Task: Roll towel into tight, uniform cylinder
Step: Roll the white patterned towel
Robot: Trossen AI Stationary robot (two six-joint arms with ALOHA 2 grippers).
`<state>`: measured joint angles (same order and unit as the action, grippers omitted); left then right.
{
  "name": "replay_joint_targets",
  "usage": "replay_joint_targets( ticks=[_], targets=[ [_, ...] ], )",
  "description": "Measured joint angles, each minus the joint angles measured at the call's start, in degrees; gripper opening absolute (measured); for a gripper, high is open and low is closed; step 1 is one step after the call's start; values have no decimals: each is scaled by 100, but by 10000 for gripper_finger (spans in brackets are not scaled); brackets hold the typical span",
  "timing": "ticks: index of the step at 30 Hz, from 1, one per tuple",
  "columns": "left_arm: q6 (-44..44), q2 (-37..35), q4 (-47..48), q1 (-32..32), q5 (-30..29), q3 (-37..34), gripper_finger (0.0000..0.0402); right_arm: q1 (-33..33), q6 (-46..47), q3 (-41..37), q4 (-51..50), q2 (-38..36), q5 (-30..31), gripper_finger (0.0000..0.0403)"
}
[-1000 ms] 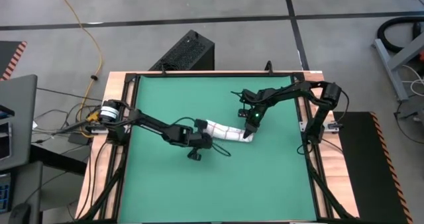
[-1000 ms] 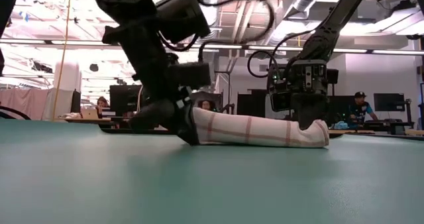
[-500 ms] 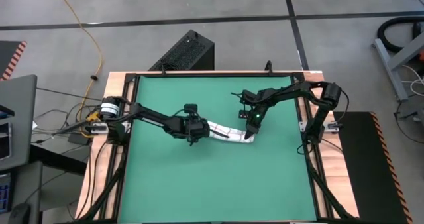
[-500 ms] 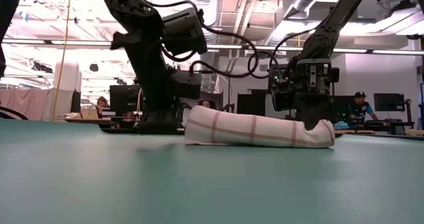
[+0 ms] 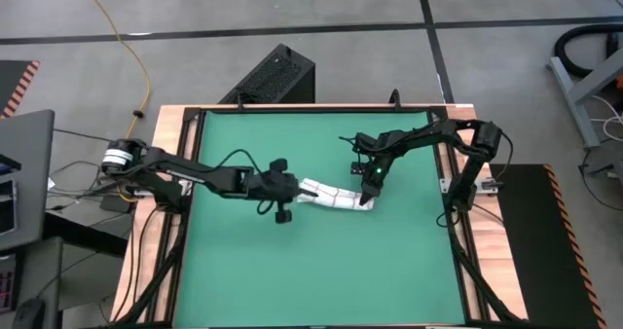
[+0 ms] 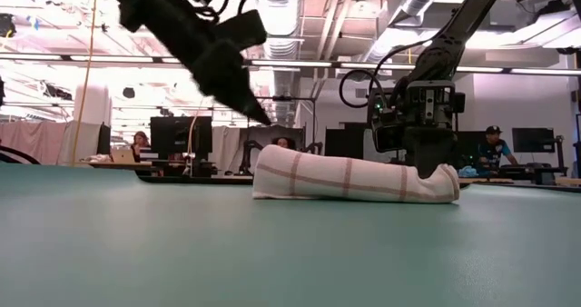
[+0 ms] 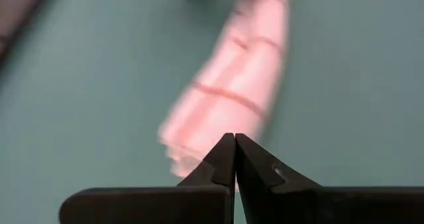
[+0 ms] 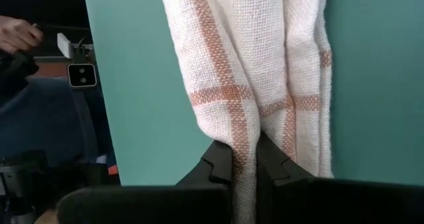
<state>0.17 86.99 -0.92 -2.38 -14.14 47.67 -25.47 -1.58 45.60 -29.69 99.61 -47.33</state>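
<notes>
**High view: rolled towel mid-mat, right claw pinching its end**

High view: I see the towel (image 5: 334, 195) rolled up near the green mat's (image 5: 243, 280) centre. Left gripper (image 5: 290, 186) sits just beside its left end, right gripper (image 5: 368, 199) on its right end.

Low view: roll lies flat; left gripper raised clear of it.

Left wrist: fingers (image 7: 224, 161) pressed together, empty.

Right wrist: fingers (image 8: 218, 161) nipping a cloth fold.
</notes>
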Motion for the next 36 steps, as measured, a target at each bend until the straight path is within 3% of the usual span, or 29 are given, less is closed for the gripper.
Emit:
replay_joint_targets(
  ticks=[4,11,19,23,36],
  targets=[
    [332,274,-884,137,-308,188,0,0,-17,0,24,0,5,32],
    [928,1101,-1471,336,435,723,0,57,-19,2,60,0,34,32],
    [1400,1688,-1216,381,666,1012,0,151,48,2,60,2,112,32],
    [1335,1819,-1008,578,467,886,0,160,16,3,35,2,96,32],
    [706,2173,-516,863,1013,848,0,141,294,0,80,4,70,32]
  ],
)
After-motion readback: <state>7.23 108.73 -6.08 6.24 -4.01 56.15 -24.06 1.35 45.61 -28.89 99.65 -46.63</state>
